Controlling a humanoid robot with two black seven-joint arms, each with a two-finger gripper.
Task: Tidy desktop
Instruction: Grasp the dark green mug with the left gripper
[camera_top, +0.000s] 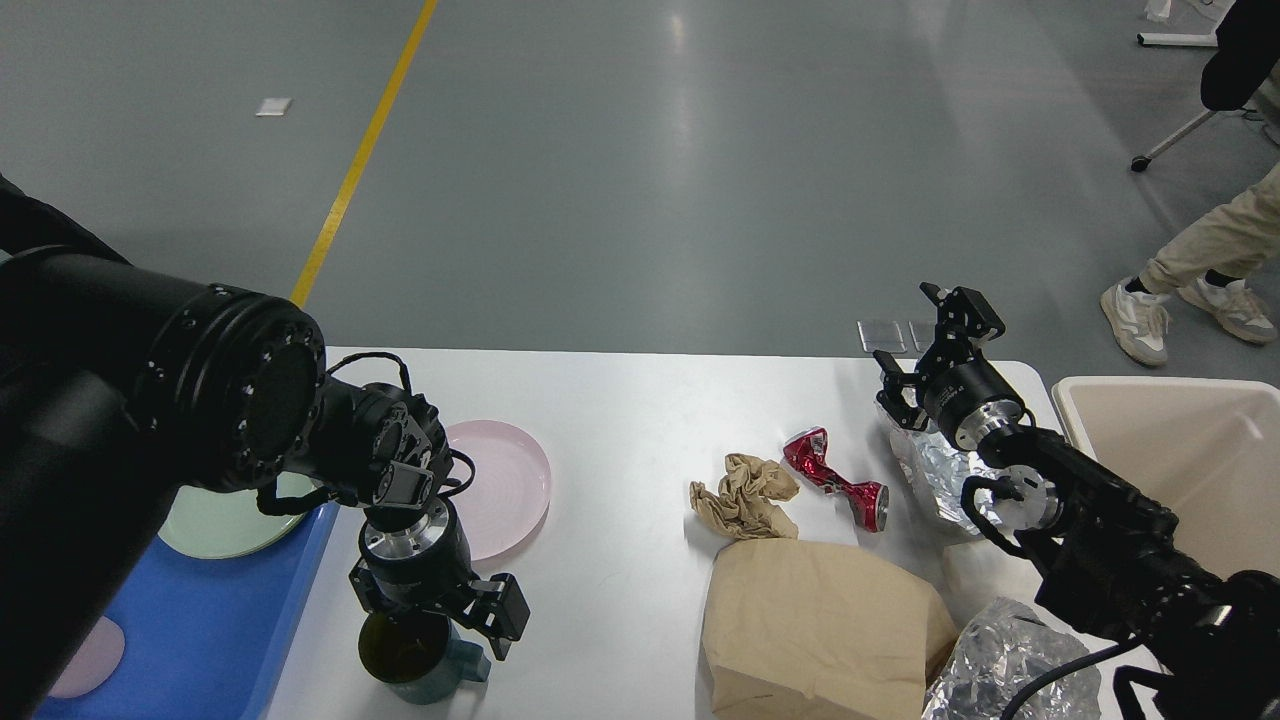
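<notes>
The white desktop (620, 420) holds litter and dishes. My left gripper (435, 615) points down right over a dark teal mug (405, 655) at the front left, its fingers spread on either side of the rim. It looks open. My right gripper (915, 340) is open and empty, raised over the far right of the desktop, just above a crumpled foil sheet (935, 470). A crushed red can (835, 475) and a crumpled brown paper (745, 495) lie mid-table. A pink plate (505, 490) lies behind my left wrist.
A blue tray (230, 620) at the front left carries a green plate (225, 520) and a small pink dish (90, 655). A brown paper bag (820, 630) and more foil (1010, 670) lie at the front right. A beige bin (1180, 470) stands right of the table. A person's legs (1200, 260) are beyond it.
</notes>
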